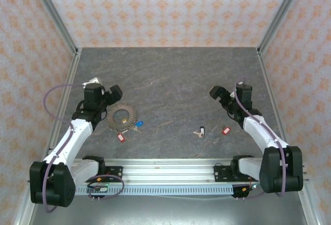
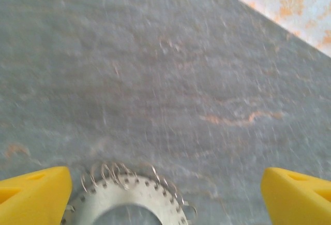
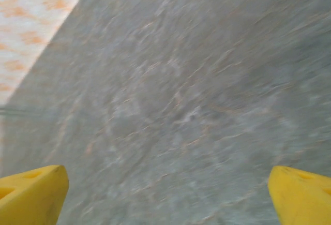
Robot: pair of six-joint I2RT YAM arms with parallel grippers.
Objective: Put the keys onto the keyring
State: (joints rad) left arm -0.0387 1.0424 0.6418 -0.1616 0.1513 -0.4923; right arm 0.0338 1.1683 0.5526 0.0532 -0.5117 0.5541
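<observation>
Nearest, along the front edge: rail [image 1: 170,164], carrying both arm bases.

Table [image 1: 170,75]: grey stone-look top, patterned walls on 3 sides.

Left gripper [image 1: 115,92]: jaws spread wide, nothing held. Poised at far-left rim of ring, yellow fingers [image 2: 33,194] standing either side of that rim in wrist view. Contact with ring: none.

Right gripper [image 1: 216,92]: jaws spread wide, nothing held. Over bare table, well apart from every key.

Ring [image 1: 122,117]: 1 item, flat on table, left of centre, serrated rim with fine wire loops along its edge.

Keys: 4 made out.
- Left red key [image 1: 122,137]: at ring's near edge, touching or just beside.
- Blue key [image 1: 138,125]: at ring's right edge, touching or just beside.
- Black key [image 1: 201,131]: loose, right of centre, well apart from ring.
- Right red key [image 1: 226,130]: loose, near black key.

Progress, judged: early to middling. Possibly 2 keys on the ring, too small to confirm. At least 2 left to fetch and thread.
</observation>
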